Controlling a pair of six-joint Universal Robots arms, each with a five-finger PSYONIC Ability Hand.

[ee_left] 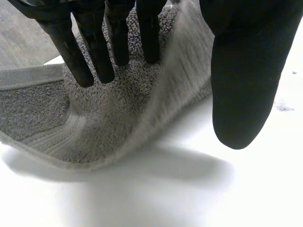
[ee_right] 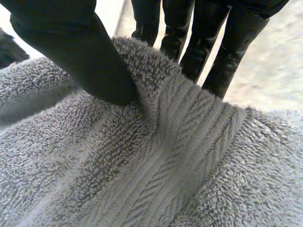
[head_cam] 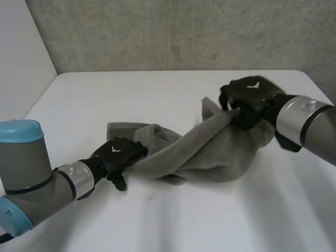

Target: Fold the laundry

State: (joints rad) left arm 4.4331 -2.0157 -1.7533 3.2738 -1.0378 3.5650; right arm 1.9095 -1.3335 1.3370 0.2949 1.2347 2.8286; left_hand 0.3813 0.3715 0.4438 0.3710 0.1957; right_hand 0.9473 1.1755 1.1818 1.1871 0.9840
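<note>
1. Head view: A grey towel (head_cam: 205, 152) lies bunched up in the middle of the white counter (head_cam: 157, 89). The left robot hand (head_cam: 118, 156) sits low at the towel end nearer the counter's left edge. The right robot hand (head_cam: 247, 102) is at the other end, nearer the right edge. It holds that end up off the counter. The towel hangs down in a slope between the two hands.
2. Left wrist view: The left robot hand (ee_left: 251, 56) is spread. Its fingers (ee_left: 97, 47) are straight and rest on top of the towel (ee_left: 104, 127). Its thumb (ee_left: 236, 118) is off the cloth, over bare counter (ee_left: 189, 194). It is not pinching. The towel edge by the fingers is lifted a little, with a shadow under it.
3. Right wrist view: The right robot hand (ee_right: 71, 28) is pinching the towel (ee_right: 165, 170). Its thumb (ee_right: 104, 80) presses on one side of the cloth. Its fingers (ee_right: 196, 47) are on the other side. A ribbed band of the towel runs right beside the thumb.
</note>
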